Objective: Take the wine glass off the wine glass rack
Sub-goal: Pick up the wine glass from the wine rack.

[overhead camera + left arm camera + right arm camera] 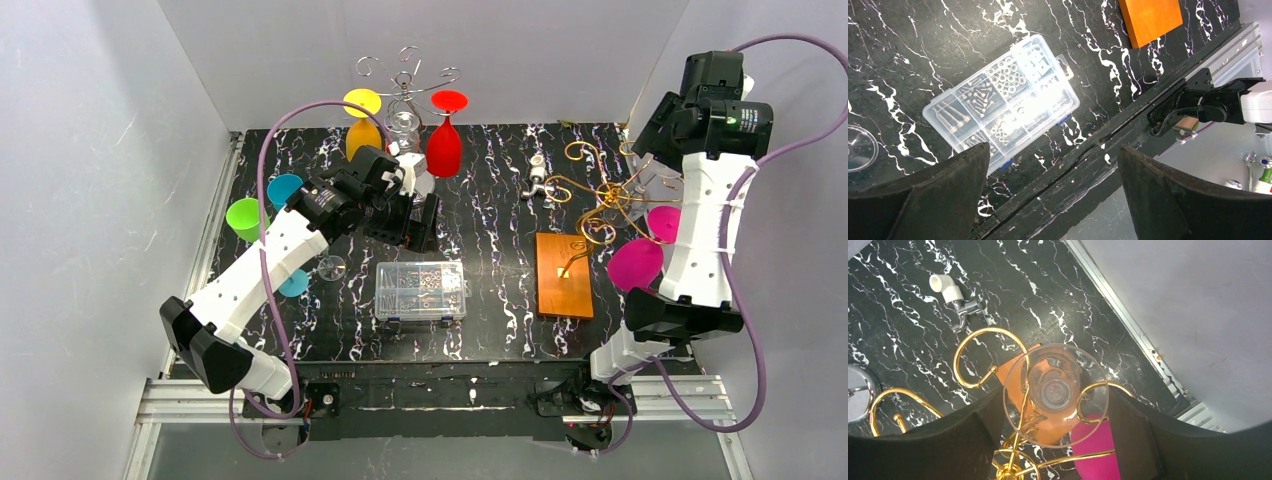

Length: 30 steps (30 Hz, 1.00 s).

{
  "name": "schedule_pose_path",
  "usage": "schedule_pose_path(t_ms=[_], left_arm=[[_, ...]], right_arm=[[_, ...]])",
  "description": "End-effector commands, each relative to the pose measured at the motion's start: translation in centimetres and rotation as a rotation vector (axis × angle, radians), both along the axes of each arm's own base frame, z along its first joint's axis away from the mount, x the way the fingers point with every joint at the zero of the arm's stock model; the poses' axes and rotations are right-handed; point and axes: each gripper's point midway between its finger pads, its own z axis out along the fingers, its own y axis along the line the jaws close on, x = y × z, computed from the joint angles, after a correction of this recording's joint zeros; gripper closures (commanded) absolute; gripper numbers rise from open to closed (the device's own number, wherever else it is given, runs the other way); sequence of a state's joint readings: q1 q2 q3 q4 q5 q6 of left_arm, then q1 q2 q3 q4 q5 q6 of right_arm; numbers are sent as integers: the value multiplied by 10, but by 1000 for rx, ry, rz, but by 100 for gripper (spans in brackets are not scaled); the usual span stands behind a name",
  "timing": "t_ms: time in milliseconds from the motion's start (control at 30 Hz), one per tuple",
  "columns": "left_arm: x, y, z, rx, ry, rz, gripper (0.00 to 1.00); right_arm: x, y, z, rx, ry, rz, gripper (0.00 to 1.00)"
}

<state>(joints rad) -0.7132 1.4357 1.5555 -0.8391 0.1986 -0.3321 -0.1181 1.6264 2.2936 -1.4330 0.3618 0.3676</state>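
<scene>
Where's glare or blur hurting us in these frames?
Left wrist: glare washes out the parts box lid. Right wrist: clear wine glass sharp but see-through, gold rack showing through it. Top external: even light, no blur.

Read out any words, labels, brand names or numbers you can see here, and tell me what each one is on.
None can be read.
The clear parts box, the orange block, the clear wine glass and the gold rack carry no visible print.
Any marking on the right arm is too small to tell.
</scene>
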Motion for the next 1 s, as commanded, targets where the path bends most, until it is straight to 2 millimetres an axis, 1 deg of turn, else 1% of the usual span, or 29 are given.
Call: schedule_pose_path(t_ms=[0, 133, 300, 500, 667, 967], left_arm=[[1, 1, 15, -10, -37, -10, 2], [0, 1, 14, -7, -35, -11, 2], [1, 1, 15, -5, -38, -9, 2], [1, 1, 14, -1, -36, -8, 2], [2, 2, 11, 9, -32, -6, 2], [3, 2, 10, 13, -30, -3, 2]], right_arm=[[17, -11, 24, -38, -115, -39, 51], [26, -16, 25, -60, -121, -52, 51], [39, -18, 24, -63, -132, -50, 51], [56, -20, 26, -68, -166, -45, 51], [66, -20, 31, -70, -202, -39, 50], [80, -11, 37, -38, -250, 10, 51]])
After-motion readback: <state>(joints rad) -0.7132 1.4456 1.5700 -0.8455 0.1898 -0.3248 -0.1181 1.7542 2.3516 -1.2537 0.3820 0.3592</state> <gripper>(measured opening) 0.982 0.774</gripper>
